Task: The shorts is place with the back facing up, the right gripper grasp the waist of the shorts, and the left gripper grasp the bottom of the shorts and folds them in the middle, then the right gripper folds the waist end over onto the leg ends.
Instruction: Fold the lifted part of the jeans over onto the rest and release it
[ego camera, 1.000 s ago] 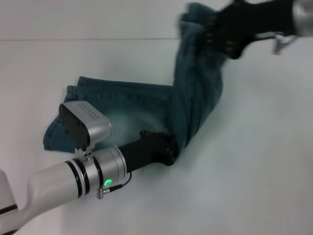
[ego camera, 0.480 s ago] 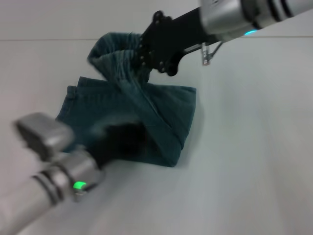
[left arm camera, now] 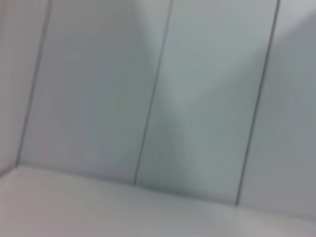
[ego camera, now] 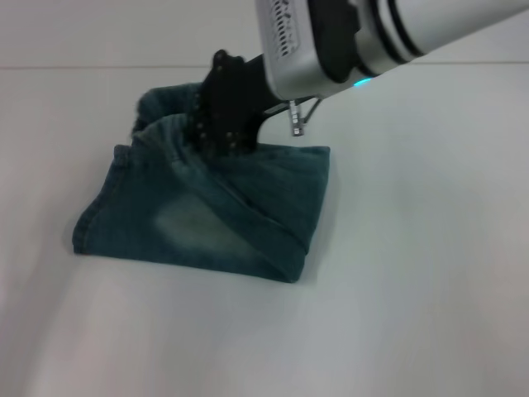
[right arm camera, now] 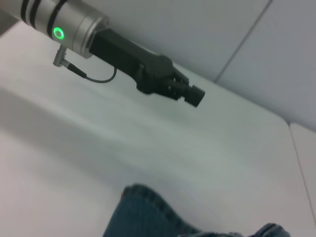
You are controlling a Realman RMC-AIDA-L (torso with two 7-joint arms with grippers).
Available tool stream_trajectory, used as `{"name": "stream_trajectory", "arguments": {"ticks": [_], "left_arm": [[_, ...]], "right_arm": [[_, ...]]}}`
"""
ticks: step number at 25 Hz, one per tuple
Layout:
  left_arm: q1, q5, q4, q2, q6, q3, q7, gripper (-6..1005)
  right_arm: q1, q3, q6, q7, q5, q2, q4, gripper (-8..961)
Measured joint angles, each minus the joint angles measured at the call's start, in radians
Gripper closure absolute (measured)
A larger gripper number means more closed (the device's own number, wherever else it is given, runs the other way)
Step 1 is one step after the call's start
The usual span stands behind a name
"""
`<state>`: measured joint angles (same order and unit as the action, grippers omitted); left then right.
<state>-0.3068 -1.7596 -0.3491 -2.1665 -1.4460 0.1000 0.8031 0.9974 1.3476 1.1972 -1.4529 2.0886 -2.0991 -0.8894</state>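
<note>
The shorts (ego camera: 207, 215) lie on the white table as a folded blue-green denim bundle. The fold runs along their right side. The ruffled waist (ego camera: 165, 116) is bunched up over the far left part, above the leg ends (ego camera: 87, 227) at the left edge. My right gripper (ego camera: 216, 136), a black claw, is down in the waist fabric and shut on it, with its fingertips hidden by denim. A strip of the shorts (right arm camera: 143, 212) also shows in the right wrist view. There my left gripper (right arm camera: 195, 95) hangs off the cloth above the table, holding nothing.
The white table (ego camera: 413, 289) spreads around the shorts on all sides. Pale wall panels (left arm camera: 158, 98) fill the left wrist view. My right arm's silver wrist (ego camera: 331, 41) reaches in from the upper right.
The right gripper has carried the waist leftward and down over the shorts, doubling them. The left arm has let go of the fold and pulled out of the head view.
</note>
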Motion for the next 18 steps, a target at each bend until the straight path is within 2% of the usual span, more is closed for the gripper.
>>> {"name": "stream_trajectory", "arguments": {"ticks": [4, 8, 13, 18], "left_arm": [[0.042, -0.005, -0.076, 0.0, -0.148, -0.001, 0.099, 959], [0.063, -0.015, -0.11, 0.0, -0.205, -0.046, 0.118, 959], [0.077, -0.045, -0.152, 0.002, -0.21, -0.136, 0.121, 959], [0.076, -0.154, -0.236, 0.014, -0.244, -0.238, 0.169, 960]], "right_arm": [[0.01, 0.091, -0.081, 0.035, -0.082, -0.001, 0.058, 846], [0.02, 0.182, -0.16, 0.052, -0.115, -0.008, 0.115, 843], [0.002, 0.237, -0.168, 0.056, -0.186, -0.007, 0.105, 737], [-0.089, 0.233, -0.154, 0.003, -0.213, 0.001, 0.006, 630]]}}
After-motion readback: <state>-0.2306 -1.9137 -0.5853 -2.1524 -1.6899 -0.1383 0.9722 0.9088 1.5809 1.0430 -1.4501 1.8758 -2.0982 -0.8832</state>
